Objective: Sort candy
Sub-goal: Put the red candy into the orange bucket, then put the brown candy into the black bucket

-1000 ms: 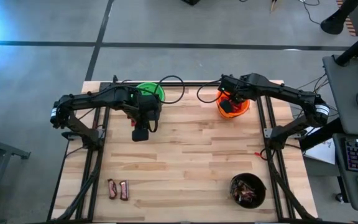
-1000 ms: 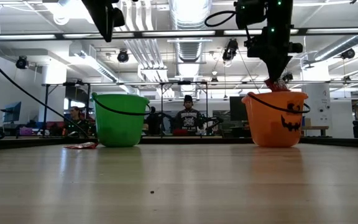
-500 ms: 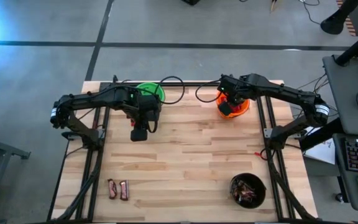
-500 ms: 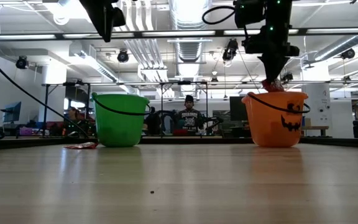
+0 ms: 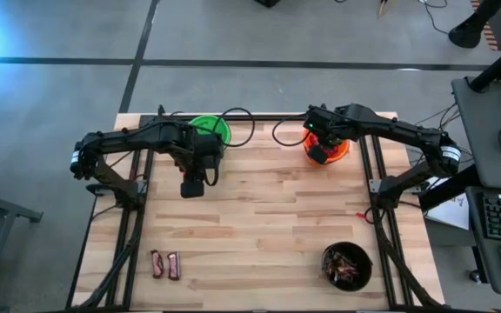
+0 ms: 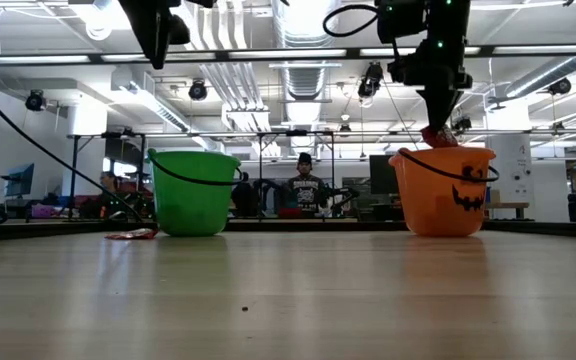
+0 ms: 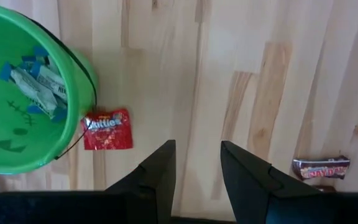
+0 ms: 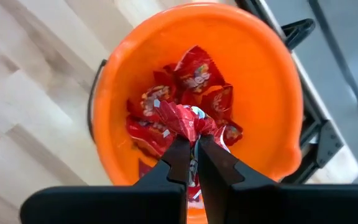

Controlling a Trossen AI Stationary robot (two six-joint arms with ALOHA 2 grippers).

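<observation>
Surface [image 5: 259,217]: two dark bars [image 5: 164,265] near-left; red packet [image 7: 107,129] beside green bucket [image 5: 210,128].
Right hand [image 8: 191,151]: clamps a red packet [image 8: 184,119] over orange bucket [image 8: 197,93].
Left hand [image 7: 194,163]: open, empty, above surface.
Risk: off-centre release could spill onto the rim.

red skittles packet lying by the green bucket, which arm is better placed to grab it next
Left. The left gripper is open and empty above the table near the red Skittles packet beside the green bucket. The right gripper is shut on a red packet over the orange bucket.
</observation>
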